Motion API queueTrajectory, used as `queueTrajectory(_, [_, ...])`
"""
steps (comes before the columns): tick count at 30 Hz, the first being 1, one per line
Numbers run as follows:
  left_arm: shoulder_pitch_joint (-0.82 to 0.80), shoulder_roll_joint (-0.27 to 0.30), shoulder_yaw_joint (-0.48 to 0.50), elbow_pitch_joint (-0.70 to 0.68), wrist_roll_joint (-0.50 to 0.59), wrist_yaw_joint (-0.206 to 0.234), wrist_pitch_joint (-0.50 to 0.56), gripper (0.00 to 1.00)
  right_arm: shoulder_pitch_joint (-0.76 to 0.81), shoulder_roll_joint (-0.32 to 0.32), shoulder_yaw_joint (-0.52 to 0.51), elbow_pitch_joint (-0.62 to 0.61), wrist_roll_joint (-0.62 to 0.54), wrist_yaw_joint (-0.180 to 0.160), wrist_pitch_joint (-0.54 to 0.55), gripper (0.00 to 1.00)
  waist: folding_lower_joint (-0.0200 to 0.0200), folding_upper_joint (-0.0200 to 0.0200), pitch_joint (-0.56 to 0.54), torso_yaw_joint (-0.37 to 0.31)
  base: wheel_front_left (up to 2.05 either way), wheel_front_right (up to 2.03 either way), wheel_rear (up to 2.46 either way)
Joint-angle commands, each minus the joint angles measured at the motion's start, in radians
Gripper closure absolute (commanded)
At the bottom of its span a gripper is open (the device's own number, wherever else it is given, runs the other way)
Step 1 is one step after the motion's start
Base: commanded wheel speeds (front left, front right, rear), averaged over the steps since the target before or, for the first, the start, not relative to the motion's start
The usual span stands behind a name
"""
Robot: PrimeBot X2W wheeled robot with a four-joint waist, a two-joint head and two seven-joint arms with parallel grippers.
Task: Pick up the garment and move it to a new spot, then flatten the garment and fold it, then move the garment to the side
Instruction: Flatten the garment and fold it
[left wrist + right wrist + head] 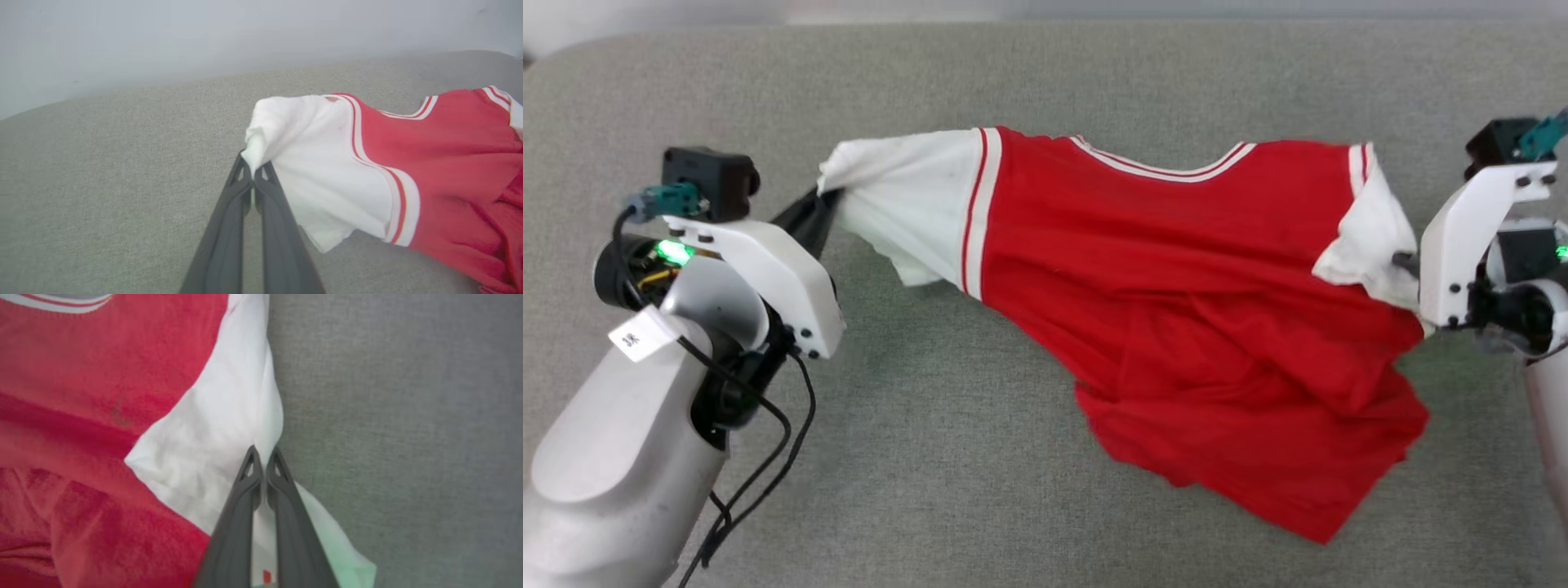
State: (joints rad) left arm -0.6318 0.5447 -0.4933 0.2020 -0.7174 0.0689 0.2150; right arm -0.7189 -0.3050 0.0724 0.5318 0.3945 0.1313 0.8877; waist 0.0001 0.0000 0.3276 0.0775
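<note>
The garment (pixel 1176 269), a red shirt with white sleeves and striped trim, hangs stretched across the grey cushion between both arms, its plain back up and its hem drooping in folds at lower right. My left gripper (pixel 827 196) is shut on the tip of the left white sleeve (pixel 310 163); in the left wrist view the gripper (pixel 254 168) pinches bunched white fabric. My right gripper (pixel 263 455) is shut on the edge of the right white sleeve (pixel 212 433); in the head view this gripper (pixel 1406 263) meets the sleeve at the far right.
Grey fabric surface (pixel 947 457) spreads all around the shirt, with its rounded far edge against a pale wall (pixel 163 41). A black cable (pixel 768 457) hangs from my left arm.
</note>
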Motion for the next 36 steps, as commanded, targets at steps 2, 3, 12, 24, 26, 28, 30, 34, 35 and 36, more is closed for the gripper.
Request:
queueTrajectory(2, [-0.04,-0.009,0.023,0.027,0.008,0.015,-0.035,1.0,-0.04,-0.022,0.004,-0.021,-0.012,-0.001,-0.042,1.0,-0.0001,0.0,-0.04,-0.013,0.0,0.0,0.0])
queueTrajectory(3, [-0.053,-0.015,0.029,0.04,0.007,0.016,-0.048,1.0,-0.047,-0.024,0.004,-0.023,-0.016,-0.001,-0.054,1.0,-0.0001,0.0,-0.051,-0.016,0.0,0.0,0.0])
queueTrajectory(12, [-0.262,-0.068,0.071,0.234,0.018,-0.023,-0.165,1.0,-0.22,-0.017,0.004,-0.02,-0.103,-0.001,-0.231,1.0,-0.0001,0.0,-0.1,-0.042,0.0,0.0,0.0])
queueTrajectory(24, [-0.639,-0.066,0.117,0.526,0.085,-0.097,-0.412,1.0,-0.583,0.052,-0.046,0.089,-0.236,-0.001,-0.564,1.0,-0.0001,0.0,-0.029,-0.074,0.0,0.0,0.0])
queueTrajectory(26, [-0.67,-0.062,0.124,0.54,0.089,-0.099,-0.425,1.0,-0.613,0.056,-0.047,0.096,-0.24,-0.001,-0.584,1.0,-0.0001,0.0,-0.017,-0.075,0.0,0.0,0.0])
queueTrajectory(28, [-0.727,-0.052,0.135,0.564,0.094,-0.107,-0.444,1.0,-0.67,0.066,-0.05,0.111,-0.249,-0.001,-0.626,1.0,-0.0001,0.0,0.005,-0.079,0.0,0.0,0.0])
queueTrajectory(30, [-0.773,-0.045,0.142,0.585,0.098,-0.117,-0.455,1.0,-0.716,0.073,-0.049,0.13,-0.258,-0.001,-0.653,1.0,-0.0001,0.0,0.031,-0.082,0.0,0.0,0.0])
queueTrajectory(34, [-0.841,-0.036,0.133,0.634,0.11,-0.135,-0.459,1.0,-0.788,0.091,-0.034,0.177,-0.274,-0.001,-0.693,1.0,-0.0001,0.0,0.091,-0.083,0.0,0.0,0.0])
queueTrajectory(35, [-0.854,-0.035,0.131,0.646,0.112,-0.139,-0.461,1.0,-0.801,0.094,-0.03,0.189,-0.275,-0.001,-0.698,1.0,-0.0001,0.0,0.11,-0.082,0.0,0.0,0.0])
queueTrajectory(36, [-0.863,-0.036,0.129,0.659,0.113,-0.144,-0.462,1.0,-0.811,0.099,-0.025,0.201,-0.274,-0.001,-0.71,1.0,-0.0001,0.0,0.127,-0.081,0.0,0.0,0.0])
